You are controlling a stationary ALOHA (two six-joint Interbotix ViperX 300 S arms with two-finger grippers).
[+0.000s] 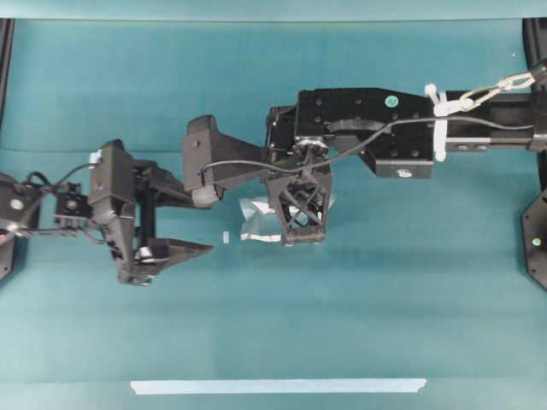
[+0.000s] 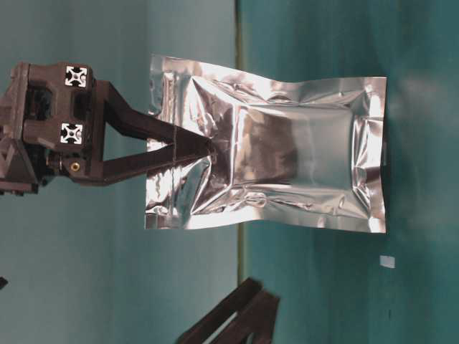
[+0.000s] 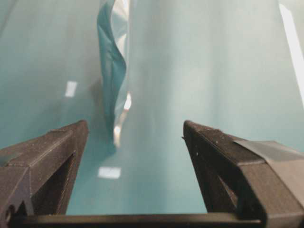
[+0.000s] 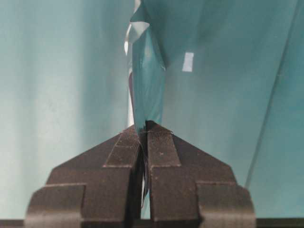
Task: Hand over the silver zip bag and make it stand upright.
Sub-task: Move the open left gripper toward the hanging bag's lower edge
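The silver zip bag hangs upright, a crinkled foil pouch with flat sealed edges. My right gripper is shut on its top edge from above. In the right wrist view the jaws pinch the foil, and the bag runs away edge-on towards the table. Its lower edge is at the table; I cannot tell whether it touches. From overhead the bag shows partly under the right gripper. My left gripper stands open just left of it, holding nothing. The left wrist view has the bag ahead, between the fingers of the open left gripper.
A long pale tape strip lies near the table's front edge. A small white tape bit sits between the left gripper and the bag. Black frame parts stand at the table's right and left edges.
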